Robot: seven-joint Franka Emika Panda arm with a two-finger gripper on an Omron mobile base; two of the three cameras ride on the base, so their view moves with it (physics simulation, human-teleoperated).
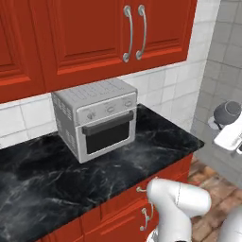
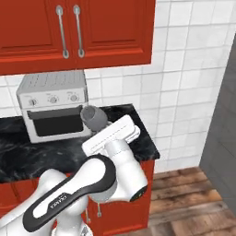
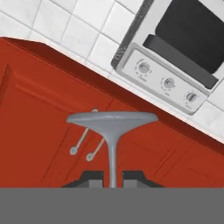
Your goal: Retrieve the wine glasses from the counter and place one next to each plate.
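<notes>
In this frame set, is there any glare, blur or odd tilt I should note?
Left base view: even, flat rendered light, soft reflection on the counter, slight blur overall. Right base view: the wine glass reads as a grey blob. Hand view: rolled, so the toaster oven sits tilted; glass stem sharp between the gripper fingertips.

Wine glass (image 3: 112,124) stem between fingers (image 3: 93,177), foot facing camera
</notes>
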